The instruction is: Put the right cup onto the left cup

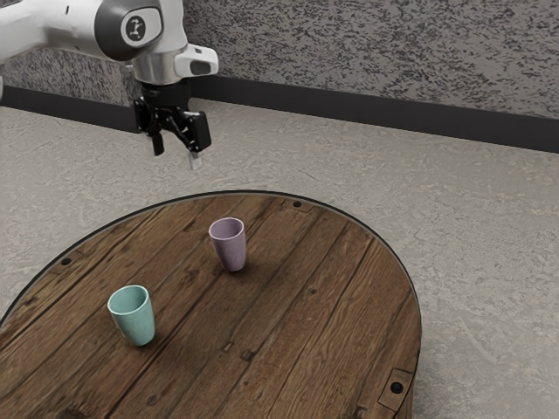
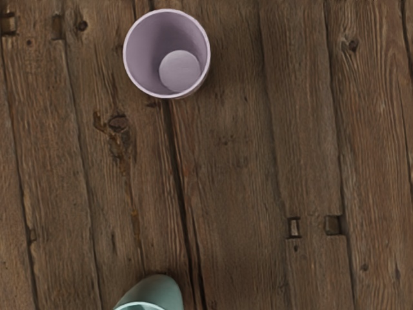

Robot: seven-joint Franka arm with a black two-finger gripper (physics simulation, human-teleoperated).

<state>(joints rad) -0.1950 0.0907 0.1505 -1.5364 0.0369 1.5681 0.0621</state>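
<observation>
Beginning nearest the exterior camera, we record a round table [image 1: 288, 305] of dark wooden planks with a thin rim. On it stands the teal cup [image 1: 135, 316], upright, toward the exterior view's left; it lies below the claw's level and well apart from it, the farther of the two cups from the claw in that view. Beyond it stands the mauve cup [image 1: 231, 249], likewise upright, mouth up, the one farther to the exterior view's right. We find it below the claw [image 1: 177, 154] and apart from it, with a stretch of bare planking between the two cups. In the wrist view we see down into the mauve cup as far as its round base, while the teal cup is partly cut off by the frame. Farther back we inspect the claw itself: it hangs raised above the level of both cups, its fingers [image 1: 196, 161] pointing down and standing clearly apart. We note only air between them, and neither finger touches a cup. The white arm [image 1: 52, 30] enters from the exterior view's upper left. Behind it we record a pale grey floor [image 1: 480, 244], a dark skirting [image 1: 393, 113], and lastly a mottled grey wall [image 1: 393, 52].
</observation>
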